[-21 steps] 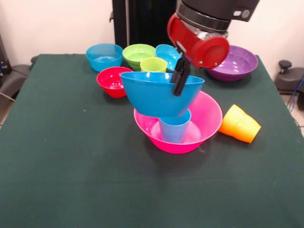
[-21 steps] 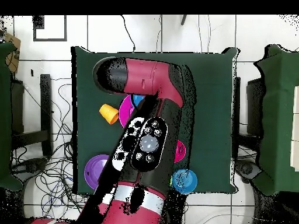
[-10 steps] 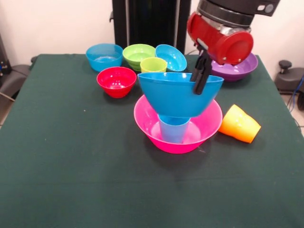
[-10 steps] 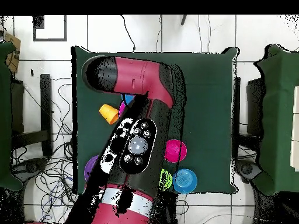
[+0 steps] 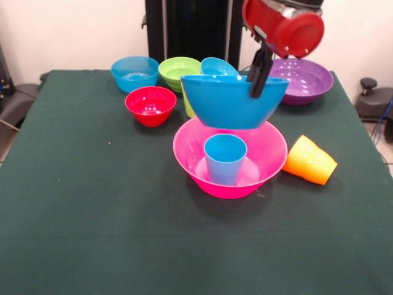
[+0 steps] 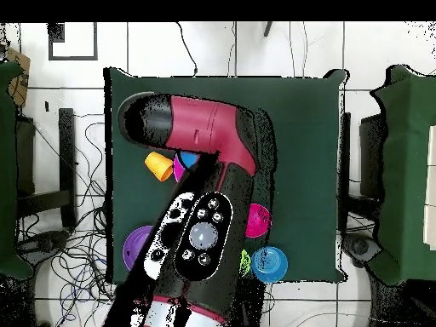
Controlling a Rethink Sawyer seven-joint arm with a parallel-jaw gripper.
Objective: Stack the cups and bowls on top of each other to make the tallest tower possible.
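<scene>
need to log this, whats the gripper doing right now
Gripper: shut on the rim of the large blue bowl, holding it in the air above the light blue cup.

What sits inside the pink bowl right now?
The light blue cup stands upright inside the pink bowl. The cup hides the floor beneath it; the held blue bowl covers the far rim.

Lime green cup (image 5: pixel 187 106) mostly hidden behind large blue bowl (image 5: pixel 233 101); overhead, arm (image 6: pixel 197 204) apparently covers tower.
</scene>
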